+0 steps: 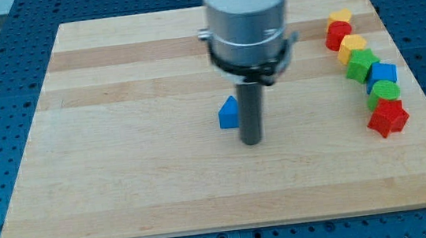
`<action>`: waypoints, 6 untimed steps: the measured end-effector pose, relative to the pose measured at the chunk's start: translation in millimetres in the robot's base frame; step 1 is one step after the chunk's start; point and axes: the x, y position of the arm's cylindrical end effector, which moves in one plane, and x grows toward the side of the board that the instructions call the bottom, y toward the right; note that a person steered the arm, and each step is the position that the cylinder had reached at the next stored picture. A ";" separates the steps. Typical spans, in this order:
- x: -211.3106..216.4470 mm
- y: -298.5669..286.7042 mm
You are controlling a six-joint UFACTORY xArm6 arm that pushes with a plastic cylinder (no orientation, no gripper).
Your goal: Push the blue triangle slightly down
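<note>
The blue triangle (pixel 229 113) lies near the middle of the wooden board (pixel 120 144). My rod comes down from the arm at the view's top centre. My tip (pixel 253 142) rests on the board just to the right of the blue triangle and slightly below it, close beside it or touching its right side.
A curved row of blocks runs down the board's right side: a yellow block (pixel 339 17), a red block (pixel 338 34), a yellow block (pixel 353 45), a green block (pixel 361 64), a blue block (pixel 383 73), a green block (pixel 382 92) and a red star-like block (pixel 388 117).
</note>
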 end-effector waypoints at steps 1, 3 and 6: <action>-17.8 21.9; -58.8 -47.7; -38.8 -108.4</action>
